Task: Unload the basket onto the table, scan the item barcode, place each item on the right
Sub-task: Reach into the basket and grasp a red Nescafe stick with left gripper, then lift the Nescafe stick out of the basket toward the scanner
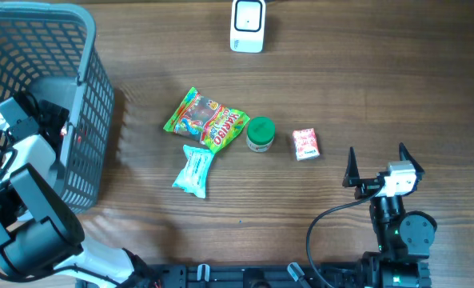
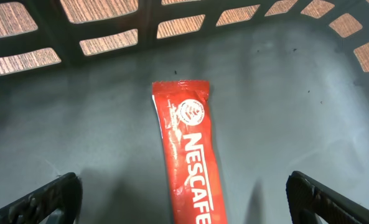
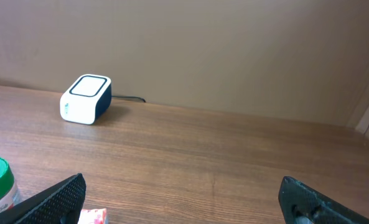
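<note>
Inside the basket, the left gripper hangs wide open over a Nescafé sachet, seemingly about to be picked up; outside it, the right gripper idles open.

Glossy sachet, plastic basket, wooden table
</note>
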Controlling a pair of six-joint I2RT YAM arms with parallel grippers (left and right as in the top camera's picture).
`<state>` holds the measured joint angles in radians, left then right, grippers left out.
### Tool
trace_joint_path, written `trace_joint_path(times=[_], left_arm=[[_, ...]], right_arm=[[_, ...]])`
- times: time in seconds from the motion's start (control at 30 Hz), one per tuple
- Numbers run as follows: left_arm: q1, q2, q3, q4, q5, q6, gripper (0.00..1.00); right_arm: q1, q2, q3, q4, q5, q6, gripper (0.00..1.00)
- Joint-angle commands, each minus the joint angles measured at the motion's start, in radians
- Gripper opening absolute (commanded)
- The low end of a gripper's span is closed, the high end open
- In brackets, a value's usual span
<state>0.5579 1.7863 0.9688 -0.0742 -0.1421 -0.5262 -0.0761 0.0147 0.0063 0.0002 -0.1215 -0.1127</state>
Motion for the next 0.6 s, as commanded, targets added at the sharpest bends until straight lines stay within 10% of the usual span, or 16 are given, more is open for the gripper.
trace_joint_path(times=[0.0,0.17,0.57], left_arm=[[-0.006,0.032,0.002,-0.005,-0.017,0.031,1.00],[-0.013,0.090,0.002,-0.080,-0.022,0.234,1.00],[-0.017,0.143,0.002,-0.237,0.000,0.227,1.00]], right_arm=[[0.004,-0.007,-0.001,0.005,0.017,0.008,1.00],[0.004,-0.007,-0.001,0.005,0.017,0.008,1.00],[0.004,-0.007,-0.001,0.005,0.017,0.008,1.00]])
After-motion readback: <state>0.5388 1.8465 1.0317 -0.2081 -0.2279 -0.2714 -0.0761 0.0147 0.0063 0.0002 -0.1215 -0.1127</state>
